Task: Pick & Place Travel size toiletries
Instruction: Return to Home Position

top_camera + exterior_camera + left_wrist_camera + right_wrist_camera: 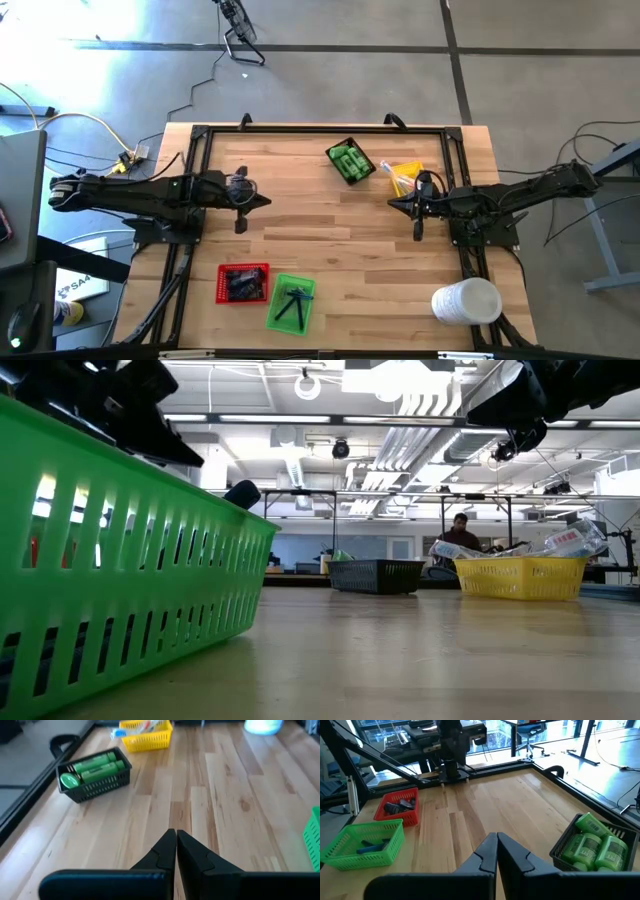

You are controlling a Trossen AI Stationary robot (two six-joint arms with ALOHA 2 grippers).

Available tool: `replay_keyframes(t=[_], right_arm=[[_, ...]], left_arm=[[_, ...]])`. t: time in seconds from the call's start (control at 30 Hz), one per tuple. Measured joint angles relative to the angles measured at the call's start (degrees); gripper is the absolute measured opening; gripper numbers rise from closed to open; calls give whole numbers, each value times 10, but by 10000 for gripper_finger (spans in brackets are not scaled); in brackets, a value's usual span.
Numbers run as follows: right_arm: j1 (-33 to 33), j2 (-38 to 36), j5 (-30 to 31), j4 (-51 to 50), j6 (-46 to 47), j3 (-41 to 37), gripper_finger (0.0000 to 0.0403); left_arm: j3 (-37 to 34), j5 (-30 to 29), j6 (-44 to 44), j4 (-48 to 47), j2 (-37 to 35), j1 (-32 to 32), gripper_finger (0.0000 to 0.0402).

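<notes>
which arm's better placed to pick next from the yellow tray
Right, probably: the right gripper is shut just beside the yellow tray, while the left gripper sits shut much farther off.

L tool (265,201) at 9 o'clock over bench (330,235), R tool (392,204) at 3, tips facing, well apart. Black tray (333,151) w/ green bottles (350,161) at 12, yellow tray (411,168) at 2. Red tray (222,284) at 8, green tray (285,322) at 7, white cylinder (466,301) at 4.

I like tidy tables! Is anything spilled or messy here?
Nothing looks spilled. The green bottles lie in the black tray; the red tray, green tray and yellow tray hold their things too. Only the wrapped sticks poke over the yellow rim. The left hand and right hand are shut, empty.
</notes>
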Motion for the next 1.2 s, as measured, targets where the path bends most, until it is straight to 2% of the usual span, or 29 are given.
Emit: replay_keyframes(t=[0.2, 0.6, 1.2], right_arm=[[0, 0, 0, 0, 0, 0, 4], [0, 0, 0, 0, 0, 0, 4], [0, 0, 0, -1, -2, 0, 4]], left_arm=[[-45, 2, 15, 18, -103, 0, 12], [-83, 13, 47, -30, -269, 0, 12], [-90, 20, 43, -129, -397, 0, 12]])
